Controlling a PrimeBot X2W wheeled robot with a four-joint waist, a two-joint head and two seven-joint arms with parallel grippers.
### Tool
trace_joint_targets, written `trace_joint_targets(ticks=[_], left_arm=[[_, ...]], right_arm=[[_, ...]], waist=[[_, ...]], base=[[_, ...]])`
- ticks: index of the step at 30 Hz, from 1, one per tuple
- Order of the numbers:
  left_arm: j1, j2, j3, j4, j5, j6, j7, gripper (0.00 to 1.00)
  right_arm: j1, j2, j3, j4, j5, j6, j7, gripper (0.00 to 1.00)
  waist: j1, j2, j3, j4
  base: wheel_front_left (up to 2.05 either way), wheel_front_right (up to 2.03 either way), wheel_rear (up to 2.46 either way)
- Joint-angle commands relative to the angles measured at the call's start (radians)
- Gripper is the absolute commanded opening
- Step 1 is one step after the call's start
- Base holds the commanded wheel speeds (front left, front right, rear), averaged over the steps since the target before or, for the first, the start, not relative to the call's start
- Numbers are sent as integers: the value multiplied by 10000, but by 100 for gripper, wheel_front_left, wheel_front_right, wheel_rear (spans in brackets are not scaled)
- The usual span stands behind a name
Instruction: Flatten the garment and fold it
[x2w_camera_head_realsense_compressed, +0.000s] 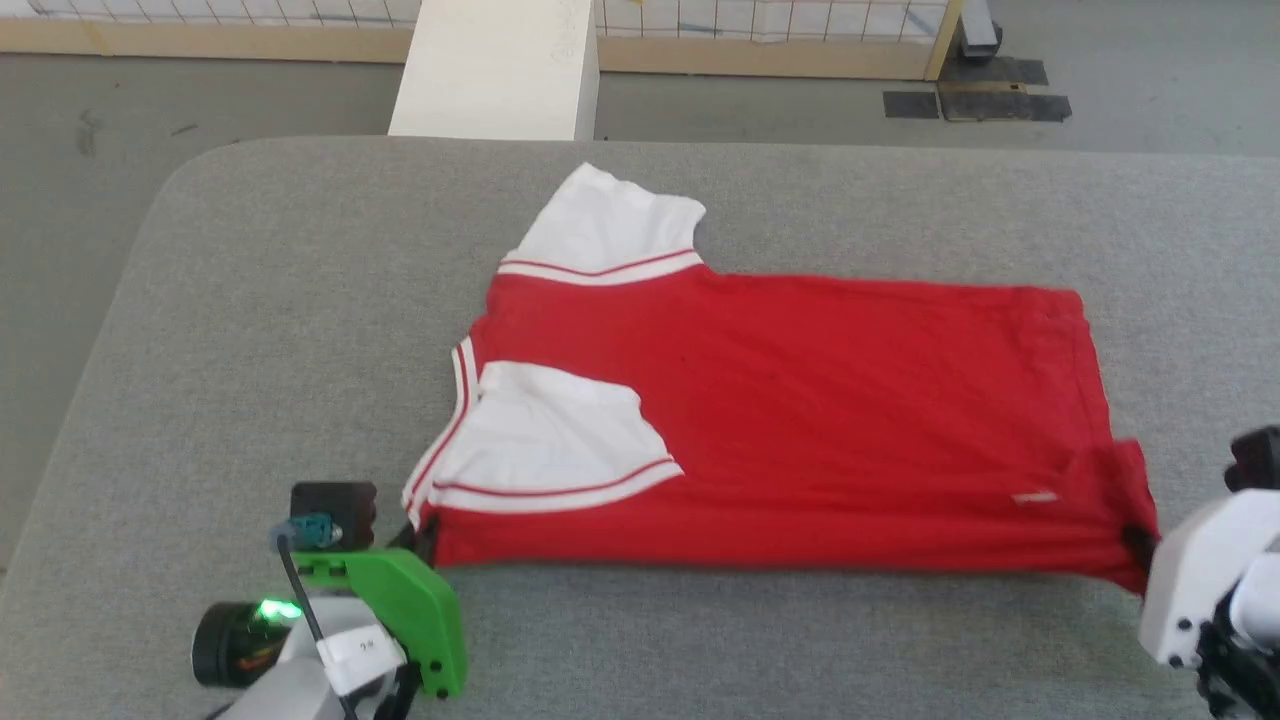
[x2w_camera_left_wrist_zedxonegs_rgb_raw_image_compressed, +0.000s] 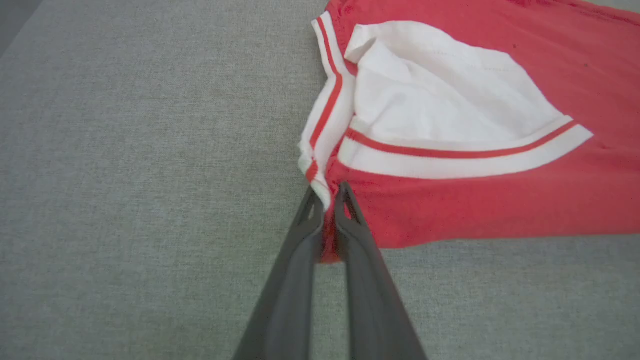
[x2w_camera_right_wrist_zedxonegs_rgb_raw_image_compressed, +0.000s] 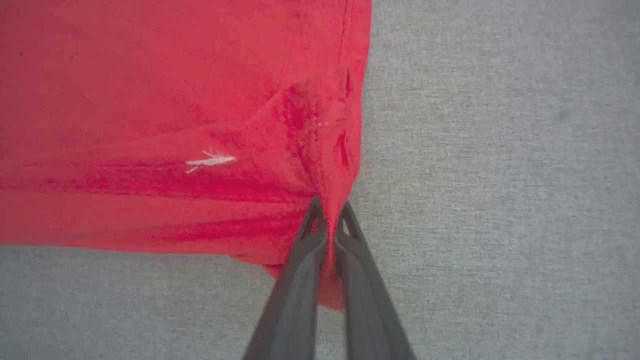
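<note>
Garment (x2w_camera_head_realsense_compressed: 800, 420) lies on the grey table (x2w_camera_head_realsense_compressed: 250, 350); my left gripper (x2w_camera_left_wrist_zedxonegs_rgb_raw_image_compressed: 328, 193) pinches its shoulder corner, my right gripper (x2w_camera_right_wrist_zedxonegs_rgb_raw_image_compressed: 330, 204) its hem corner (both tight). Next, probably: release that edge.

Bare bench (x2w_camera_head_realsense_compressed: 250, 330) left of garment (x2w_camera_head_realsense_compressed: 800, 400), behind it, along near edge; white block (x2w_camera_head_realsense_compressed: 500, 70) stands beyond far edge.

Green bracket (x2w_camera_head_realsense_compressed: 405, 600), black cable (x2w_camera_head_realsense_compressed: 303, 598), white wrist casing (x2w_camera_head_realsense_compressed: 1195, 570)

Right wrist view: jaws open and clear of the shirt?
No: the right gripper is shut, pinching a red hem corner of the garment.
</note>
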Motion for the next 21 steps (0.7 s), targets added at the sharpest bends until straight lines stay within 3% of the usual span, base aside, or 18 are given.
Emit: trace_joint_targets(ticks=[1, 7, 14, 15, 16, 21], left_arm=[[249, 123, 18, -92, -162, -22, 82, 0], [886, 236, -247, -182, -412, -5, 489, 0], [1038, -132, -411, 443, -614, -194, 375, 0], [1003, -169, -465, 573, -602, -275, 354, 99], [969, -219, -475, 655, -604, -319, 306, 100], [730, -410, -452, 1036, -489, -665, -311, 100]], right_arm=[[279, -104, -96, -120, 69, -13, 152, 0], [923, -181, -125, -116, 165, -13, 310, 0], [1015, -153, 175, 669, 79, -13, -140, 0], [973, -168, 238, 785, 64, -13, -282, 53], [922, -186, 251, 864, 37, -13, -449, 100], [573, -240, 319, 1134, -13, -13, -1605, 100]], waist=[[0, 33, -49, 23], [0, 33, 39, 59], [0, 33, 134, 106], [0, 33, 127, 107], [0, 33, 118, 111], [0, 33, -83, 106]], base=[[0, 0, 0], [0, 0, 0], [0, 0, 0], [0, 0, 0], [0, 0, 0], [0, 0, 0]])
